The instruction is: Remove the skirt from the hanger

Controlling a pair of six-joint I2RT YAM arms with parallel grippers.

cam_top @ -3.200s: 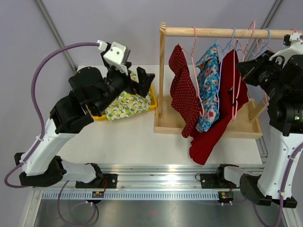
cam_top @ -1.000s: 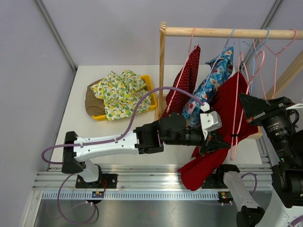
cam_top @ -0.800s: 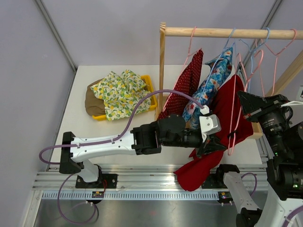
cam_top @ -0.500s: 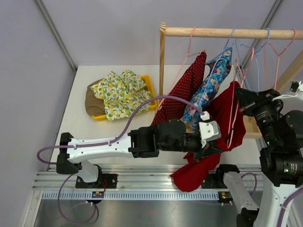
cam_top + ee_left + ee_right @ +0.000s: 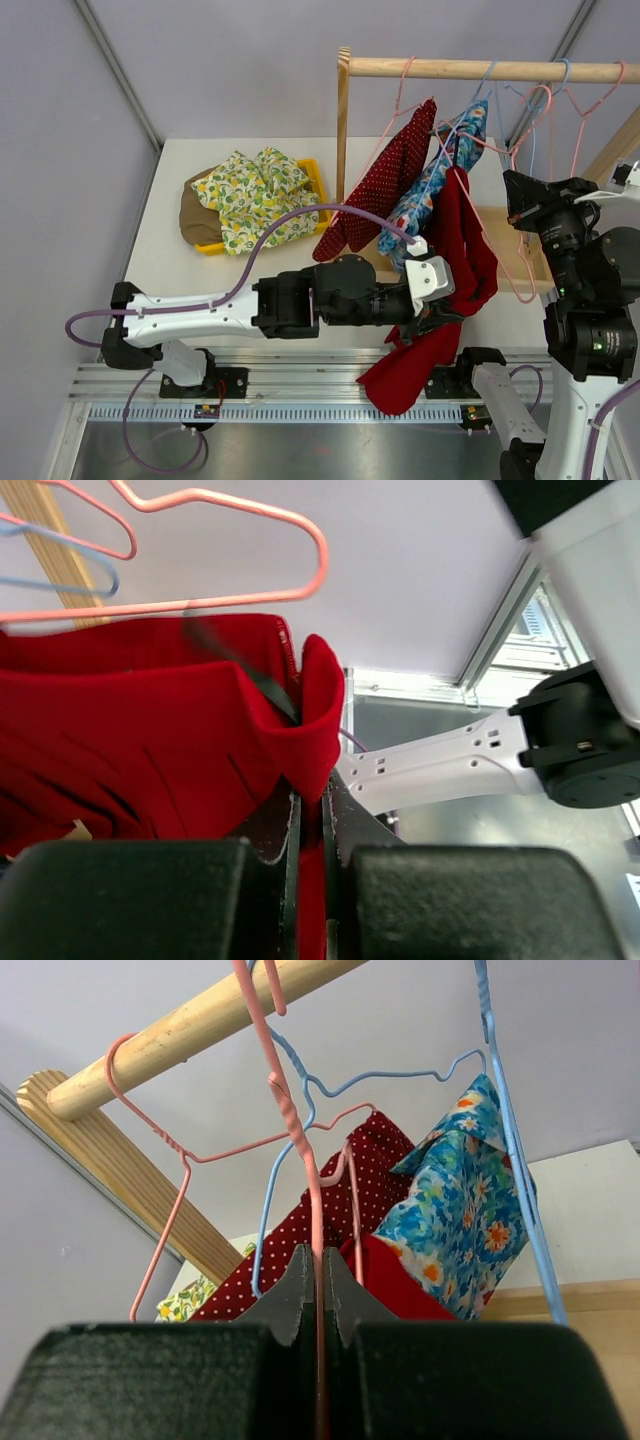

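**A:** 2 grips to check, from the left. Past the yellow tray (image 5: 322,203) and its floral cloth (image 5: 250,195), what does the left gripper (image 5: 433,318) hold?

**B:** Its jaws are pinched together on a fold of the red skirt (image 5: 468,250), near the waistband by the wrist view.

**A:** Where does the skirt hang?

**B:** Under the wooden rail (image 5: 450,68), just right of the blue floral garment (image 5: 435,185). Its lower end sags past the table's near edge.

**A:** How will it handle?

**B:** I judge it soft, light and limp, so it will trail and drag. The doubled waistband is the firm place to grip. I can't tell whether its thin black strap (image 5: 240,665) is clear of the wire.

**A:** And the right side?

**B:** The right gripper (image 5: 321,1265) is clamped on the pink hanger (image 5: 297,1140), 1 wire between closed fingers, steadying it.
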